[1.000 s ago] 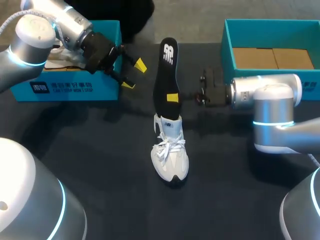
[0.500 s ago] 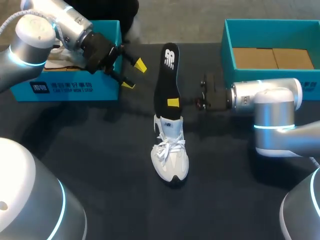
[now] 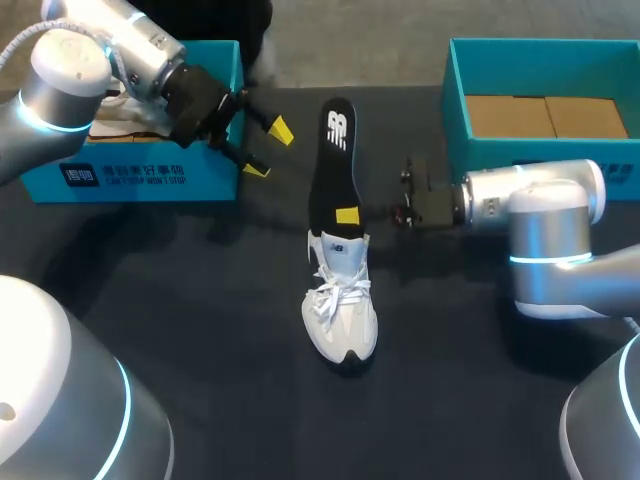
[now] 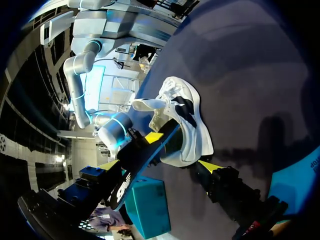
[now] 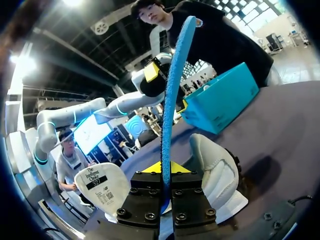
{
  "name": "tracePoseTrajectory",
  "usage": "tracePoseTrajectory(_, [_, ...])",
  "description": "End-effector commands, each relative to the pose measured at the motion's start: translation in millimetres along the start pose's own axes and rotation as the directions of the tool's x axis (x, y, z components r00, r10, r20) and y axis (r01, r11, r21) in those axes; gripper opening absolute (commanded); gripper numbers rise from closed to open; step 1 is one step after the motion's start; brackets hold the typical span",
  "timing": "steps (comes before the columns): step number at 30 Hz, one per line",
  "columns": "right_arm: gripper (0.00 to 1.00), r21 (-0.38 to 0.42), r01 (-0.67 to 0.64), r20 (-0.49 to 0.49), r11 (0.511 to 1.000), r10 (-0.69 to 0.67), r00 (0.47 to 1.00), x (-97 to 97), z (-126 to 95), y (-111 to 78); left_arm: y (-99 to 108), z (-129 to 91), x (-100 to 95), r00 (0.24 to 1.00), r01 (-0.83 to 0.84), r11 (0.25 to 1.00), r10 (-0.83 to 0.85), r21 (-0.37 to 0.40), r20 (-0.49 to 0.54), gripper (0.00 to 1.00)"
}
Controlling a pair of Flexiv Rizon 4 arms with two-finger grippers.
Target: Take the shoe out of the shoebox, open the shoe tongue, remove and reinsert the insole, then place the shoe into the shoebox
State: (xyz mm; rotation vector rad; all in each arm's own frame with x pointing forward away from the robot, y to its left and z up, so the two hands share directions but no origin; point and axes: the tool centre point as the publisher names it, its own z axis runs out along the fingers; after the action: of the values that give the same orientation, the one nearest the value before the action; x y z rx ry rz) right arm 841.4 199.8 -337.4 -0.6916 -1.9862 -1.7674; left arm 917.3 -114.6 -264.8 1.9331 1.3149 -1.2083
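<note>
1. While our right pincer [image 3: 347, 216] is clamped low on the black insole [image 3: 331, 140], it stands nearly upright, lower end at the white shoe's [image 3: 341, 315] heel opening; shoe sits mid-tabletop [image 3: 200, 300].
2. Our left pincer [image 3: 268, 150] hangs wide and empty beside the left shoebox [image 3: 140, 180], well apart from the shoe.
3. We'd line the insole with the shoe's length; any twist could tip the unbraced shoe.

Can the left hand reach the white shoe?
Probably yes. The left hand is open, and only bare table lies between it and the shoe; the right hand holds the insole upright at the heel, leaving the toe free.
</note>
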Motion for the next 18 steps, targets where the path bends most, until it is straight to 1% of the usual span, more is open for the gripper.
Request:
tracePoseTrajectory(1, [0.00, 0.005, -0.005, 0.004, 1.000, 0.005, 1.000, 2.5, 2.4, -4.6, 1.4, -0.2, 0.8, 1.000, -0.002, 1.000, 0.002, 0.003, 0.001, 1.00])
tracePoseTrajectory(7, [0.00, 0.009, -0.017, 0.004, 1.000, 0.016, 1.000, 4.3, 3.1, -10.5, 1.4, -0.2, 0.8, 1.000, -0.002, 1.000, 0.002, 0.003, 0.001, 1.00])
tracePoseTrajectory(11, [0.00, 0.006, -0.019, 0.007, 1.000, 0.019, 1.000, 4.5, 2.9, -11.1, 1.4, -0.2, 0.8, 1.000, -0.002, 1.000, 0.002, 0.003, 0.001, 1.00])
tracePoseTrajectory(12, [0.07, 0.005, -0.018, 0.007, 1.000, 0.018, 1.000, 4.8, 2.6, -9.7, 1.4, -0.2, 0.8, 1.000, -0.002, 1.000, 0.002, 0.003, 0.001, 1.00])
tracePoseTrajectory(13, [0.24, 0.004, -0.015, 0.008, 1.000, 0.015, 1.000, 5.0, 2.4, -8.0, 1.4, -0.2, 0.8, 1.000, -0.002, 1.000, 0.002, 0.003, 0.001, 1.00])
tracePoseTrajectory(14, [0.34, 0.003, -0.011, 0.009, 1.000, 0.011, 1.000, 5.1, 2.3, -6.3, 1.4, -0.2, 0.8, 1.000, -0.002, 1.000, 0.002, 0.003, 0.001, 1.00])
tracePoseTrajectory(18, [0.34, 0.005, 0.007, 0.010, 1.000, -0.007, 1.000, 6.7, 1.8, 1.0, 1.4, -0.2, 0.8, 1.000, -0.002, 1.000, 0.002, 0.003, 0.001, 1.00])
